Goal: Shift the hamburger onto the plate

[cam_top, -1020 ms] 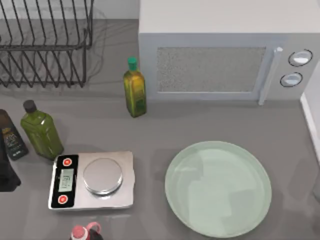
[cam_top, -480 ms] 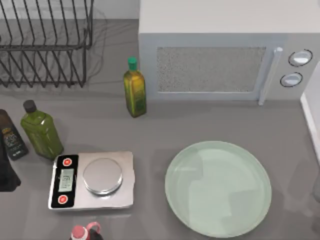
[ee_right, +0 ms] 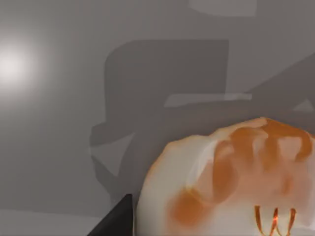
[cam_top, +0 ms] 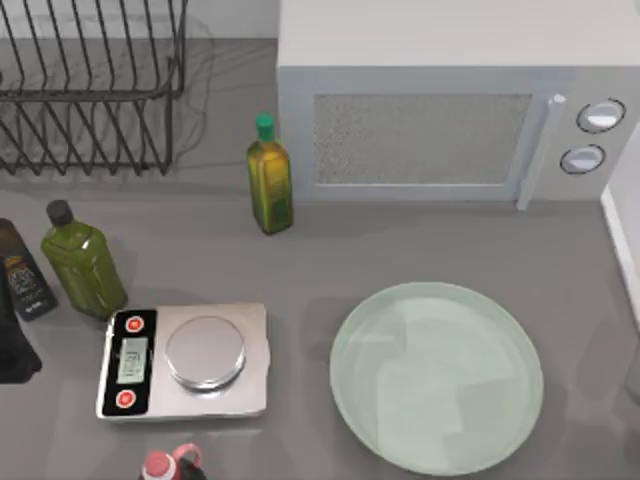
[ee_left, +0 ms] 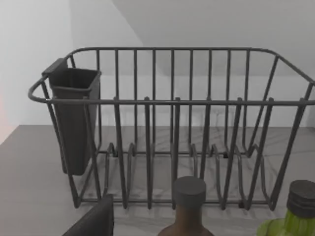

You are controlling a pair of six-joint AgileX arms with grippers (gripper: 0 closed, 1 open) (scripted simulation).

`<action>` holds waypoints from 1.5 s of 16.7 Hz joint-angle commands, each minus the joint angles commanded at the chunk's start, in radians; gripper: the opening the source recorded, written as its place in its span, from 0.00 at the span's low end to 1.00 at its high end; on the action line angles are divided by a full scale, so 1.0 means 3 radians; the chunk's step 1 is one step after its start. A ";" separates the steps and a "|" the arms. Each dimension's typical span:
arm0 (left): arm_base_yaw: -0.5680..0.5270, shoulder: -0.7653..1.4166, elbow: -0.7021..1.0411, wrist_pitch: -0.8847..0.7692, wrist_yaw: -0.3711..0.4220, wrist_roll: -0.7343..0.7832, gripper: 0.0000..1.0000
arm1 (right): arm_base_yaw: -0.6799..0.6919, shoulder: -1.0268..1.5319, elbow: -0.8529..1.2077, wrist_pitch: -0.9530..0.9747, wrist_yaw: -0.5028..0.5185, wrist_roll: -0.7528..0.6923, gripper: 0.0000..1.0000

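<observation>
The hamburger (ee_right: 231,182), a tan-orange bun with whitish patches, lies on the grey table very close in the right wrist view. A dark part of my right gripper (ee_right: 117,220) stands right beside it; I cannot tell whether they touch. The plate (cam_top: 437,376), large, round and pale mint green, sits bare at the front right of the table in the top view. My left arm (cam_top: 12,345) is parked at the table's left edge, and a dark part of my left gripper (ee_left: 93,220) shows in the left wrist view, facing the wire rack.
A steel kitchen scale (cam_top: 185,360) stands left of the plate. Two green oil bottles (cam_top: 268,178) (cam_top: 82,260) and a dark bottle (cam_top: 22,270) stand behind it. A microwave (cam_top: 450,110) fills the back right, a wire dish rack (cam_top: 90,90) the back left. A pink-capped bottle (cam_top: 165,466) is at the front edge.
</observation>
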 joint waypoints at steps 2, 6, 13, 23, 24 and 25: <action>0.0000 0.0000 0.0000 0.0000 0.0000 0.0000 1.00 | -0.0003 -0.0040 0.0098 -0.0123 0.0000 -0.0011 0.00; 0.0000 0.0000 0.0000 0.0000 0.0000 0.0000 1.00 | -0.0016 -0.0251 0.0481 -0.0780 0.0001 -0.0023 0.00; 0.0000 0.0000 0.0000 0.0000 0.0000 0.0000 1.00 | -0.0017 -0.0583 0.0974 -0.1558 0.0002 -0.0024 0.00; 0.0000 0.0000 0.0000 0.0000 0.0000 0.0000 1.00 | 0.0336 -0.0208 0.1305 -0.1577 0.0012 0.0670 0.00; 0.0000 0.0000 0.0000 0.0000 0.0000 0.0000 1.00 | 0.0435 -0.0105 0.1394 -0.1581 0.0014 0.0892 0.00; 0.0000 0.0000 0.0000 0.0000 0.0000 0.0000 1.00 | 0.0540 0.0003 0.1484 -0.1585 0.0016 0.1146 0.00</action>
